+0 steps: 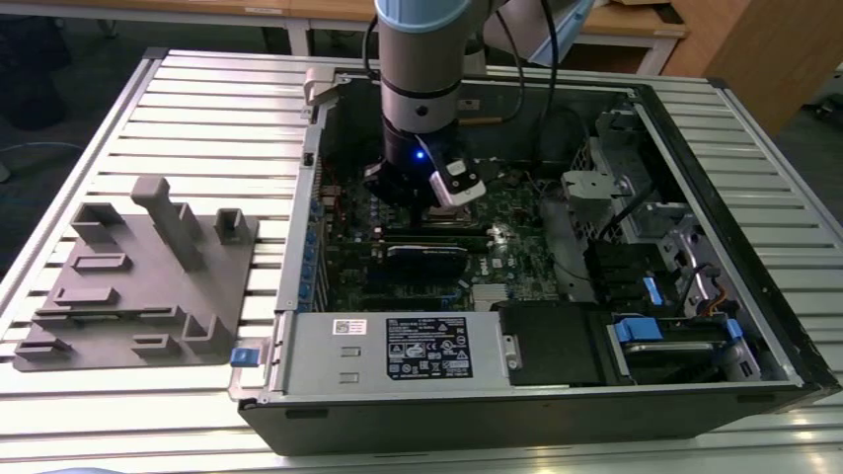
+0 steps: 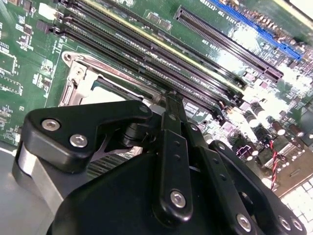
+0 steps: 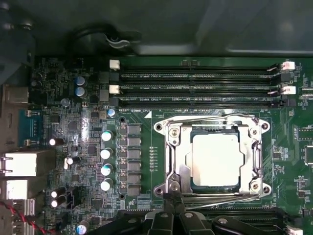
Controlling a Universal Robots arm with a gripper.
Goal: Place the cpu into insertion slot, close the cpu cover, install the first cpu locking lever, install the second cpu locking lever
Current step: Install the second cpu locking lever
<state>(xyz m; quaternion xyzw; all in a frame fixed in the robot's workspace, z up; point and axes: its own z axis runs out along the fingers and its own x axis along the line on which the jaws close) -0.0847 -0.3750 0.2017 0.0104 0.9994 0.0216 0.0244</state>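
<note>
Setting: robotics lab or assembly test bench — not a home. An open computer case (image 1: pixel 554 296) lies on its side on a worktable (image 1: pixel 197 109) of ribbed aluminium slats. A grey moulded fixture block (image 1: pixel 138 281) with posts and pockets sits on the slats at the exterior view's left. A grey and light-blue industrial robot arm (image 1: pixel 421 59) reaches down into the case, cables trailing behind it. Inside, the green motherboard (image 3: pixel 73 122) lies bare — capacitors, long black slots, metal socket frame. Wooden desks (image 1: pixel 633 25) and a wooden cabinet (image 1: pixel 751 49) stand behind the bench, on dark carpeted floor (image 1: pixel 53 89).
</note>
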